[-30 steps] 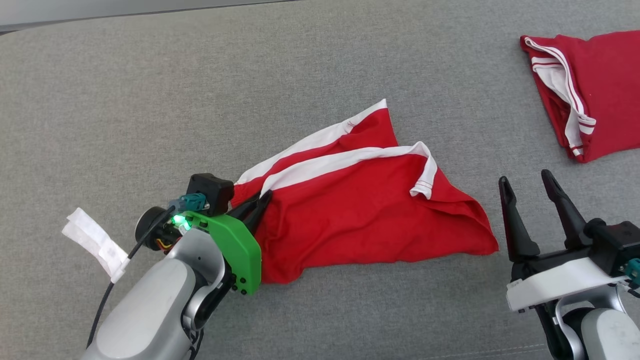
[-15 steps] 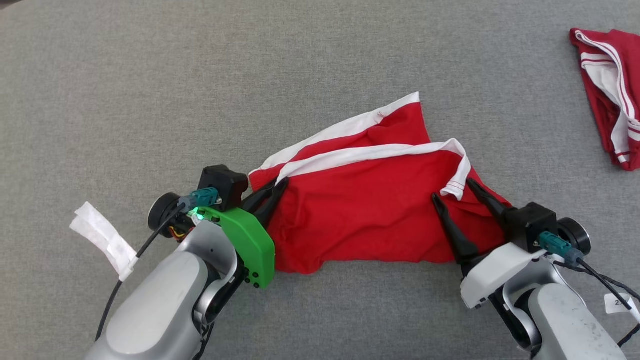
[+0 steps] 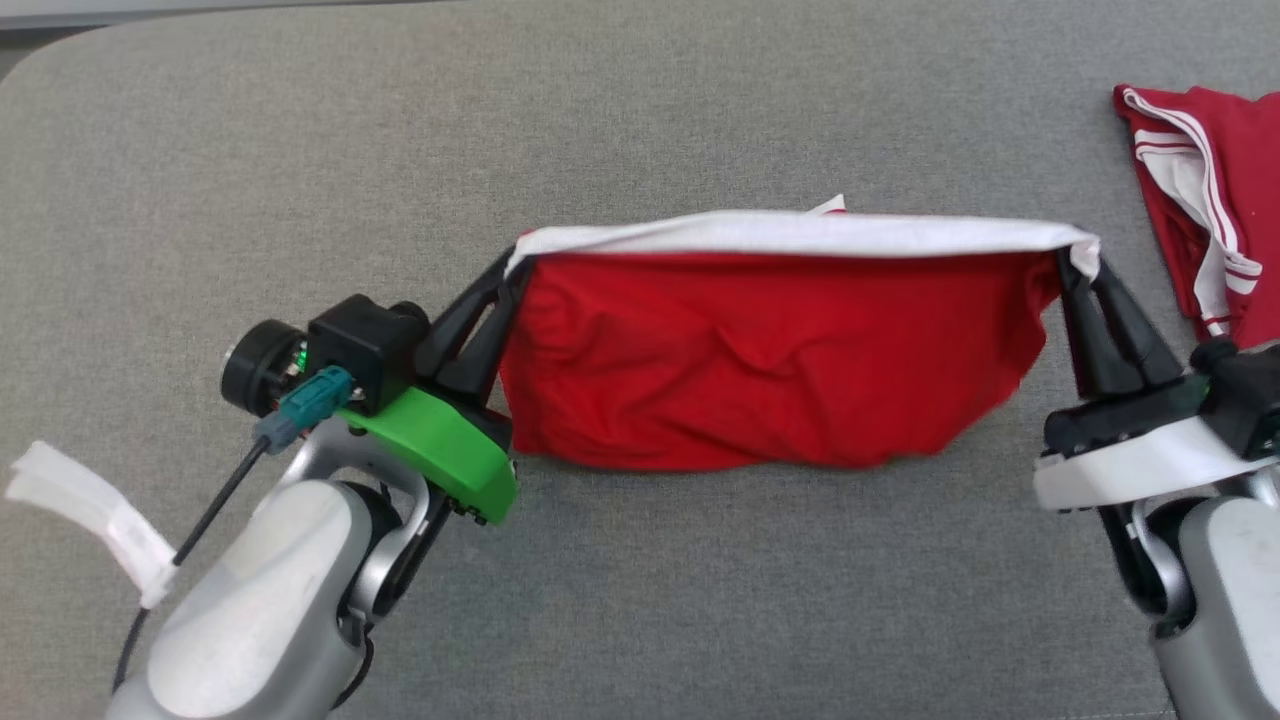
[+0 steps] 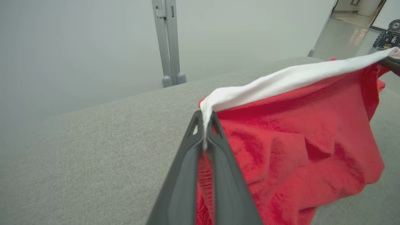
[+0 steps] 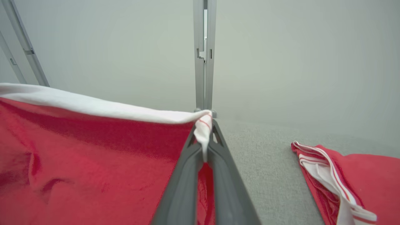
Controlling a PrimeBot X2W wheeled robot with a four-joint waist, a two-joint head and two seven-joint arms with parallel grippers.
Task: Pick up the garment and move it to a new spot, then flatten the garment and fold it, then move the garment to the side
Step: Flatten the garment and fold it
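Now, grey surface (image 3: pixel 640 100): cloth-covered, spreading under everything.
Garment (image 3: pixel 760 370): red, held up over the middle of the surface, its white band (image 3: pixel 800 232) stretched taut between both grippers; the lower hem perhaps brushes the cloth, too blurred to be sure.
Second red garment (image 3: pixel 1220 200): lying folded at the far right, well apart.
Left gripper (image 3: pixel 512 268): jaws clamped on the band's left corner.
Right gripper (image 3: pixel 1078 262): jaws clamped on the band's right corner.

Second garment (image 3: pixel 1245 150) partly off frame
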